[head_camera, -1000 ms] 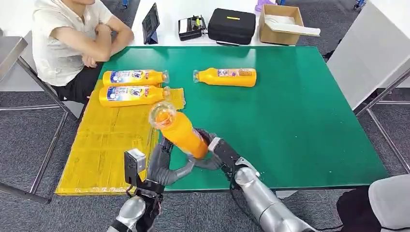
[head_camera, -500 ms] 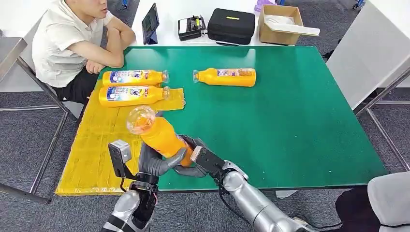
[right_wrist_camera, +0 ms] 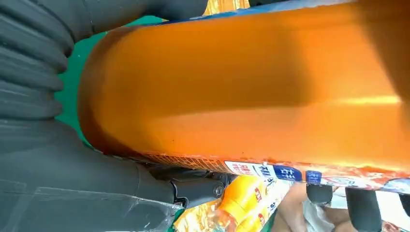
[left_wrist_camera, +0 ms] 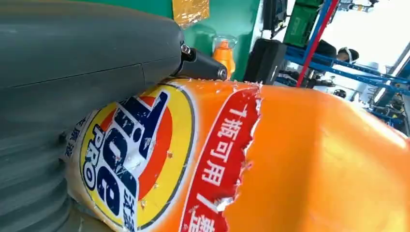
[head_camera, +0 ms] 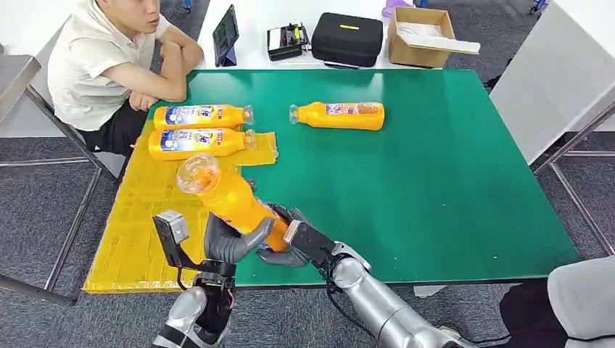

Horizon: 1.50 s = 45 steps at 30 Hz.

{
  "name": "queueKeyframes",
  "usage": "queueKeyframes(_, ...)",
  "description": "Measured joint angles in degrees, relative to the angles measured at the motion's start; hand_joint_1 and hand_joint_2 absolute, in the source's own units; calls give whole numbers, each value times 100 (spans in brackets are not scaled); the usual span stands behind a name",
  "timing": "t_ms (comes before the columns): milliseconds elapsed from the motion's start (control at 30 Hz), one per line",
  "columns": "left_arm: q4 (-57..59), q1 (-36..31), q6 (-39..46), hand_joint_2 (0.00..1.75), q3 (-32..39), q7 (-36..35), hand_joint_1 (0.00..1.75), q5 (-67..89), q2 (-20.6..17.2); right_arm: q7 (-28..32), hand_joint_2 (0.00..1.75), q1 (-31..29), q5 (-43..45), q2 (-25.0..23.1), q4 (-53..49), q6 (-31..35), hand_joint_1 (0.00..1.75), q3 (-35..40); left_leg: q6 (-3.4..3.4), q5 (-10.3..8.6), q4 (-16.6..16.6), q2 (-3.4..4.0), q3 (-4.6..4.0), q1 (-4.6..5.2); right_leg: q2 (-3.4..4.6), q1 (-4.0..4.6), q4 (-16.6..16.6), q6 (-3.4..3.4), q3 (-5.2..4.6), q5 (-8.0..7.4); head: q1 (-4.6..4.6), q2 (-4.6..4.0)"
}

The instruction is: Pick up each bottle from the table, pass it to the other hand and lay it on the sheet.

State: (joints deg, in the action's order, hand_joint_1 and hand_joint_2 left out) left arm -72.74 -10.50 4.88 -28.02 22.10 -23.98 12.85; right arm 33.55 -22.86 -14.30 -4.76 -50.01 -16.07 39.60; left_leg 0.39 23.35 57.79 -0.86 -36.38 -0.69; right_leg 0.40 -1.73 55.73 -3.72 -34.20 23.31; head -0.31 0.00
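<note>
Left hand [head_camera: 230,243] and right hand [head_camera: 290,239] both clamped on tilted orange bottle [head_camera: 232,197] at yellow sheet's [head_camera: 145,225] edge; best firm left grip before easing right off.

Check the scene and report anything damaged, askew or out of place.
The held bottle has a torn label: the left wrist view shows its red edge ragged and peeling. The yellow sheet is wrinkled and overhangs the green table. Nothing has spilled.

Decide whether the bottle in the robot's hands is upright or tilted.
Tilted. The held bottle leans with its clear cap end toward the yellow sheet, base between both hands.
</note>
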Motion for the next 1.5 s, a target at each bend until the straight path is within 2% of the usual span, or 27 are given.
queueKeyframes(167, -92, 11, 26, 175, 15, 59, 175, 60, 0, -39, 175, 80, 212, 0, 0, 160, 0, 33, 0, 0, 0, -1, -1, 0, -1, 0, 0, 0, 0, 0, 0, 0)
queueKeyframes(200, -107, 3, 167, 175, 7, 107, 175, 202, 0, -74, 0, 116, 227, -17, 0, 279, 0, 31, 0, 0, 0, -1, 0, 0, 0, 0, 0, 0, 0, 0, 0, 0)
queueKeyframes(333, -125, -55, 730, 175, -13, 273, 175, 854, -13, -234, 0, 312, 33, -98, 2, 1310, 0, -26, 0, 0, 0, -2, -3, 0, -1, 1, 0, 0, -1, 1, 0, 0)
queueKeyframes(500, -313, -35, 870, 175, -9, 453, 175, 969, -63, -115, 0, 483, 33, -269, 20, 2377, 0, -378, 0, 0, 0, 0, -4, 0, 0, 0, 0, 0, -3, 0, 0, 0)
queueKeyframes(633, -479, -35, 2057, 175, 13, 815, 175, 2055, -147, 102, 0, 560, -515, -319, 26, 4312, 0, -755, 0, 0, 0, -4, -4, 0, -3, 0, 0, 0, -1, 1, 0, 0)
queueKeyframes(700, -494, -32, 2569, 175, 70, 945, 175, 2618, -230, 168, 0, 580, -755, -291, 24, 4993, 0, -980, 0, 0, 0, -2, -4, 0, -2, 0, 0, 0, -1, 0, 0, 0)
queueKeyframes(767, -496, -32, 3172, 175, 140, 926, 175, 3773, -337, 197, 0, 612, -1264, -240, 2, 5104, 0, -1227, 0, 0, 0, -1, -3, 0, -1, 0, 0, 0, -2, 0, 0, 0)
queueKeyframes(800, -483, -30, 3376, 175, 227, 723, 175, 4821, -376, 240, 0, 658, -1683, -232, -48, 5117, 0, -1432, 0, 0, 0, -4, -3, 0, -4, 0, 0, 0, 0, 0, 0, 0)
queueKeyframes(900, -261, -30, 3473, 175, 666, 341, 175, 8043, -478, 341, 0, 700, -2275, -267, -166, 5130, 0, -2069, 0, 0, 0, -5, -3, 0, -4, 0, 1, 0, 0, 0, 0, 0)
queueKeyframes(967, -160, -19, 3486, 175, 897, 321, 175, 9006, -529, 348, 0, 725, -2306, -271, -219, 5130, 0, -2313, 0, 0, 0, -2, -3, 0, -4, 0, 1, 1, -4, 0, 0, 0)
queueKeyframes(1133, -24, -21, 3512, 175, 1117, 286, 175, 7823, -575, 352, 0, 760, -2343, -278, -288, 5130, 0, -2585, 0, 0, 0, -2, -3, 0, -4, 1, 0, 1, -4, 0, 0, 0)
queueKeyframes(1300, 63, -26, 3519, 175, 1180, 205, 175, 7984, -595, 356, 0, 765, -2376, -293, -319, 5130, 0, -2697, 0, -1, 0, -2, -4, 0, -3, -1, 1, 1, -4, 0, 0, 0)
queueKeyframes(1400, 425, -210, 3508, 175, 1178, -676, 175, 9074, -662, 396, 0, 796, -2490, -358, -400, 5132, 0, -2813, 0, -1, 0, -5, -4, 1, -5, -1, 0, 0, -4, 0, 0, 0)
queueKeyframes(1500, 1165, -587, 3255, 175, 1159, -1121, 175, 9227, -774, 328, 0, 795, -2381, -367, -448, 5130, 0, -2817, -1, -3, 0, -2, -3, 0, -4, 1, 1, 1, -3, -2, 0, 0)
